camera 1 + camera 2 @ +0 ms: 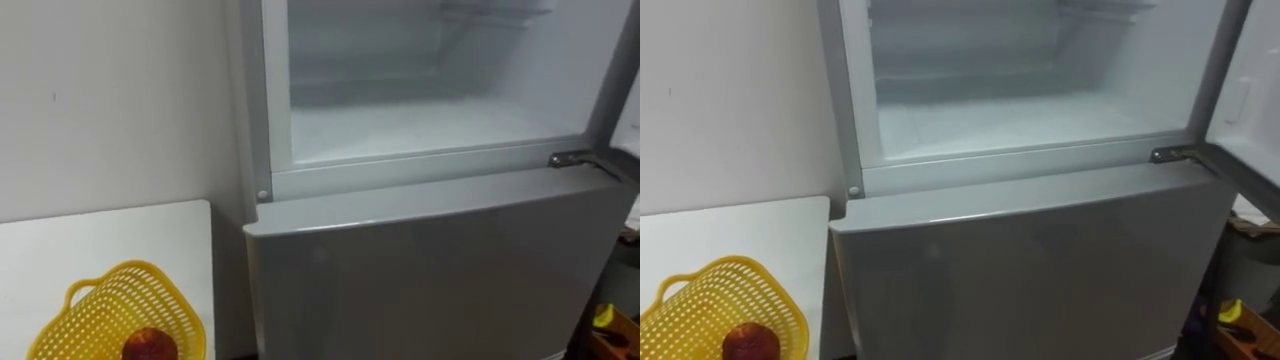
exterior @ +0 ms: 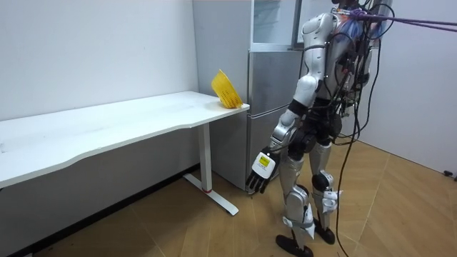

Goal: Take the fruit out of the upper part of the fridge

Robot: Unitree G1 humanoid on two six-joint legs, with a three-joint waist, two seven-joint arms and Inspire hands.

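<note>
Fingers: the left hand's fingers [image 2: 254,187] hang loose and released, pointing at the floor, grasping nothing.
Left hand: the left hand [image 2: 261,170] hangs at the robot's side, low in front of the fridge's lower door [image 1: 430,270] and apart from it.
Task's thing: a round red fruit [image 1: 148,345] lies inside a yellow basket [image 1: 105,305], to the left of the fridge.
Upper compartment: the upper compartment [image 1: 430,125] stands open. Its white floor looks bare as far as can be seen.
Stage, as a judgement: the fruit looks already taken out and dropped in the basket.
Risk one: the upper door [image 1: 1252,90] is swung wide on the fridge's right. If the robot turns away, an arm could knock it, or cold could go on escaping.
Risk two: the basket sits at the table end nearest the fridge. A brush from the left arm could tip it and send the fruit rolling.
Surface: a white table [image 1: 100,240], smooth and flat, stands just beside the fridge's left side.
Room: a plain pale wall [image 1: 110,100] runs behind the table, and wood-look flooring [image 2: 214,228] lies in front of the fridge.
</note>
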